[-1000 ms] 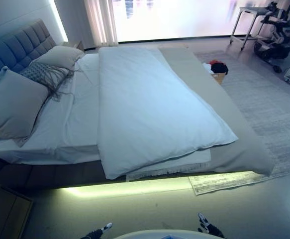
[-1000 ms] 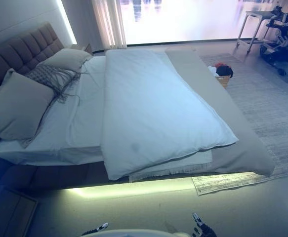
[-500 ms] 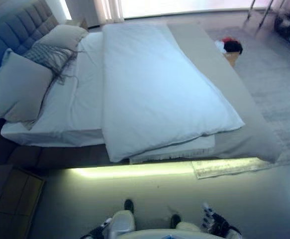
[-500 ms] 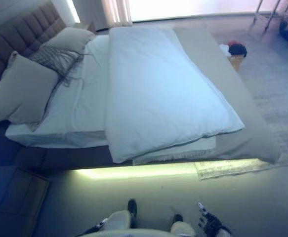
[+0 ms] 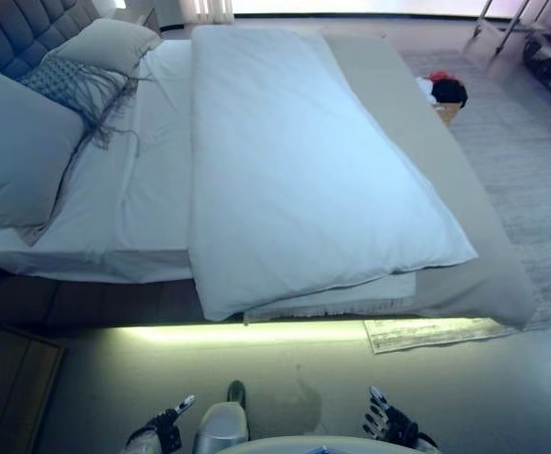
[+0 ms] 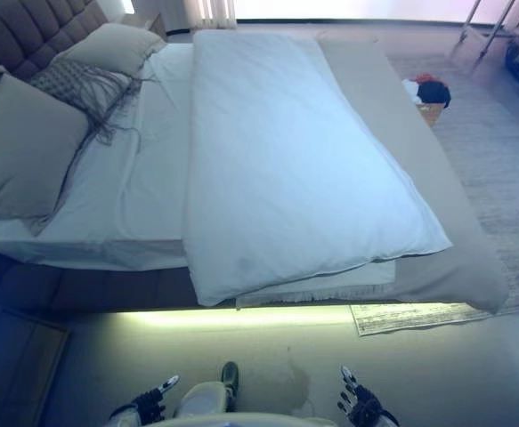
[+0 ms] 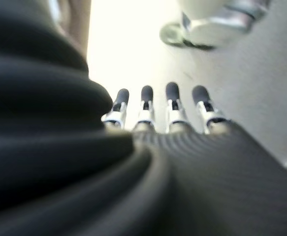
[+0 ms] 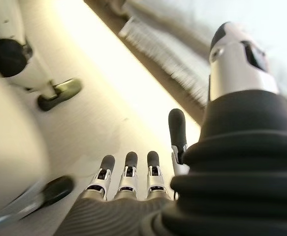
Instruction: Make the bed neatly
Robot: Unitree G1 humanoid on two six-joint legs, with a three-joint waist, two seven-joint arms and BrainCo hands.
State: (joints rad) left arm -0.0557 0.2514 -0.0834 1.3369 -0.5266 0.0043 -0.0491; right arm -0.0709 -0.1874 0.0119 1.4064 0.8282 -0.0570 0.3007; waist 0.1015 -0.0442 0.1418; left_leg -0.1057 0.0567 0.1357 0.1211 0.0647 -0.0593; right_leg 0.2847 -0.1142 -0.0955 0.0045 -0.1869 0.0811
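A pale blue-white padded duvet (image 5: 294,161) lies askew over the low upholstered bed (image 5: 488,284), leaving the white sheet (image 5: 129,199) bare beside the large grey square pillows (image 5: 15,147). The robot's left hand (image 5: 162,430) and right hand (image 5: 388,426) hang low over the floor, well short of the mattress edge, fingers straight and spread, holding nothing. A one-handed tug could probably drag the duvet further crooked or off the near edge. No legible writing shows.
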